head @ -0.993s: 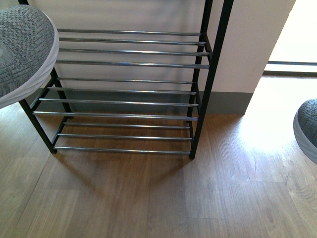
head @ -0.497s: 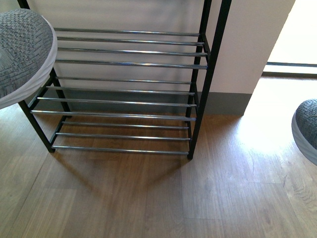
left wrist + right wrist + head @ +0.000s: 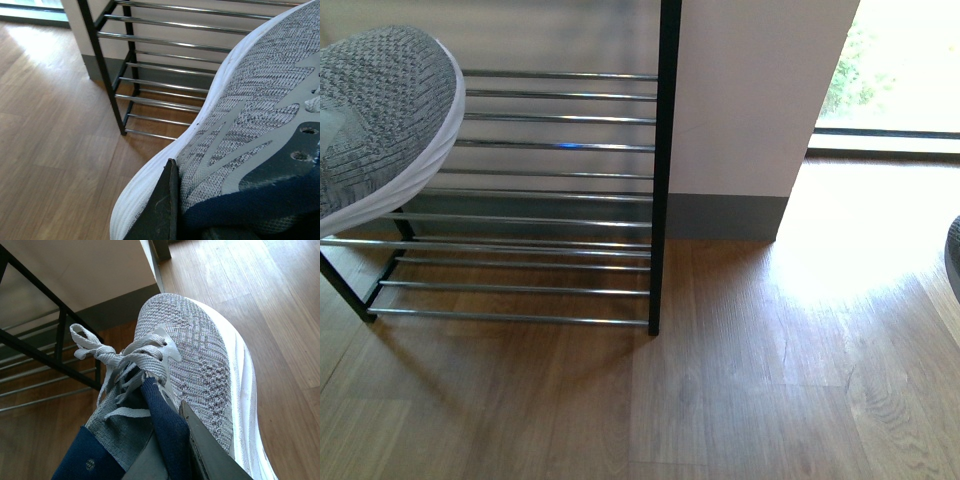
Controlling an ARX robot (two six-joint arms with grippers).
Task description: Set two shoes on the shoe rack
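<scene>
Left claw [image 3: 190, 220] tight on left sneaker [image 3: 380, 110], right claw [image 3: 175, 455] tight on right sneaker [image 3: 200, 355], shoe rack [image 3: 665, 150] ahead

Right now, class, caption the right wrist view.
Right gripper holds a grey knit lace-up sneaker above wooden floor near black-framed chrome-rod rack.

A home entryway: a shoe rack [image 3: 560, 145] stands against a pale wall [image 3: 750, 90] with grey skirting [image 3: 720, 215] on a wood-plank floor [image 3: 720, 380], and a sunlit glazed doorway [image 3: 900, 60] at far right shows greenery.
</scene>
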